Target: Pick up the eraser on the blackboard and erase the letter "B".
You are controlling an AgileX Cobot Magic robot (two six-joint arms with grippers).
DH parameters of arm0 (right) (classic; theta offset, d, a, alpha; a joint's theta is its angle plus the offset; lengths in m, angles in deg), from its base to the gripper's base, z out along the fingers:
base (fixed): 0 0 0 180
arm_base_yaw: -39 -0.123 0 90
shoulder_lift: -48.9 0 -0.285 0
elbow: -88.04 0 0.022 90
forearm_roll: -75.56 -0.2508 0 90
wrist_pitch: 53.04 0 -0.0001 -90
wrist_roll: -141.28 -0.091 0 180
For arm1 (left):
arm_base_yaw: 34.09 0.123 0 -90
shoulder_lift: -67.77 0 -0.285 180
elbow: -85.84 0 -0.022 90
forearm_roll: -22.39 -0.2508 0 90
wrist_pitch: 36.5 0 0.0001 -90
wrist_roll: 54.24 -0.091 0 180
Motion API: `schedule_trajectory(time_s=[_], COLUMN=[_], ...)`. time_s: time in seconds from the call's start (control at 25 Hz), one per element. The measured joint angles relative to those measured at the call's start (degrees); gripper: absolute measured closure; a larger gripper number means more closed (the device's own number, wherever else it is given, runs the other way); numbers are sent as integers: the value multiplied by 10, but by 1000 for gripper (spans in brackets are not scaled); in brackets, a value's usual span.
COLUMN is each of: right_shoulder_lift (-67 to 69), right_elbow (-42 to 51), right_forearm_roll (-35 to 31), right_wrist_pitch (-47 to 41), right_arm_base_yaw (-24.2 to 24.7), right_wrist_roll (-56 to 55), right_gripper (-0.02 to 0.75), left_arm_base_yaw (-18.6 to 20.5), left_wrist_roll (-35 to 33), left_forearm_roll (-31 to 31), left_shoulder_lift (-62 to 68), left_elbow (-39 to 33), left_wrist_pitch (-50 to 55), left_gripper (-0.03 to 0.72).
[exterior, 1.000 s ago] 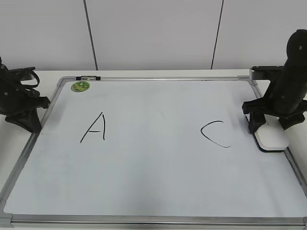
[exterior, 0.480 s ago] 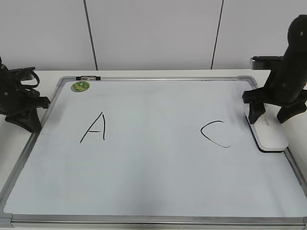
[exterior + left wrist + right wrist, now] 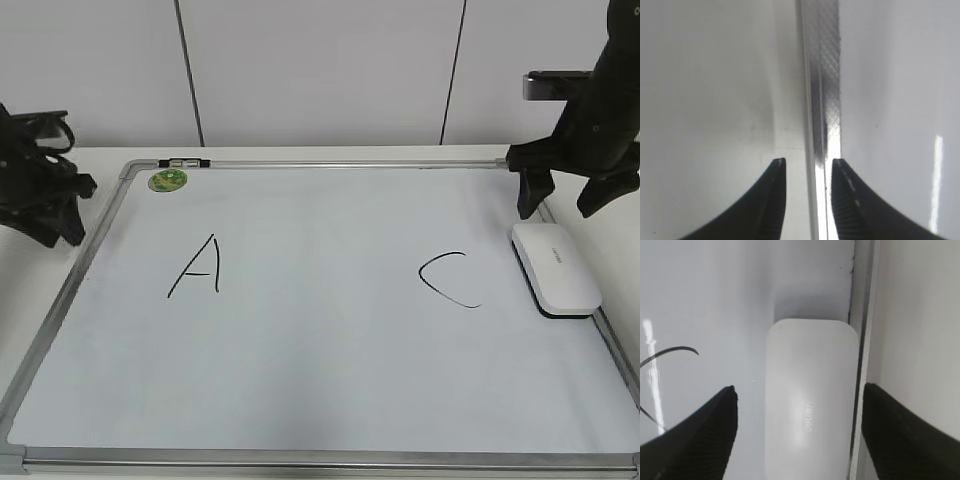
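The blackboard (image 3: 320, 370) is lying flat on the table, its grey metal frame running along the near edge in the exterior view. On its white surface a black "A" (image 3: 197, 268) is written left of the middle and a black "C" (image 3: 449, 279) right of the middle; between them only bare white is being shown, and the letter "B" is not being seen anywhere on the board.

The eraser (image 3: 555, 269) is resting on the board just beside its right frame rail, to the right of the "C" and apart from it, with its white top facing up. In the right wrist view the eraser (image 3: 811, 400) is being seen from above (small grey lettering on its top), its long side running along the frame and a stroke of the "C" (image 3: 667, 353) lying off to its left.

The right gripper (image 3: 563, 195) is being held in the air just beyond the eraser's far end, its fingers spread wide apart and clear of the block; in the right wrist view the two fingertips (image 3: 712, 425) are standing either side of the eraser without touching it.

The left gripper (image 3: 60, 215) is being held beside the board's left frame rail. In the left wrist view its jaws are parted by a narrow gap, the rail (image 3: 822, 90) running between them, with nothing gripped.

Near the far left corner a round green sticker (image 3: 167, 181) is sitting on the board.
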State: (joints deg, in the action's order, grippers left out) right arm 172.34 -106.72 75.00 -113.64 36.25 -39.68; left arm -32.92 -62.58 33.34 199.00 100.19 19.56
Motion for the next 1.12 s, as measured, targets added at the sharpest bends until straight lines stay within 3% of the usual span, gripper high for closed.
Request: schedule_trajectory(time_s=[0.16,0.4,0.56,0.84,1.12], right_shoulder_lift=[-2,-48,-98,-201,-299], right_elbow=[0,0,0,0,1], right_forearm_roll=[-3,-4,-5,-13,-13], right_wrist_pitch=[-20,-58,-81,-99,-105], right_arm_base_yaw=[0,0,-2,-4,-4], right_wrist_roll=[14,31,36,38,44], right_gripper=[146,146,146,146,146], left_arm_base_yaw=[0,0,0,-2,-42], left_wrist_roll=[0,0,11,29,53], left_forearm_roll=[-5,-6,-10,-19,-40], left_shoulder_lift=[-1,-21,-60,-133,-256], left_elbow=[61,113,115,116,107], left_wrist_pitch=[52,125,137,141,150], left_gripper=[358,342,330,246,217])
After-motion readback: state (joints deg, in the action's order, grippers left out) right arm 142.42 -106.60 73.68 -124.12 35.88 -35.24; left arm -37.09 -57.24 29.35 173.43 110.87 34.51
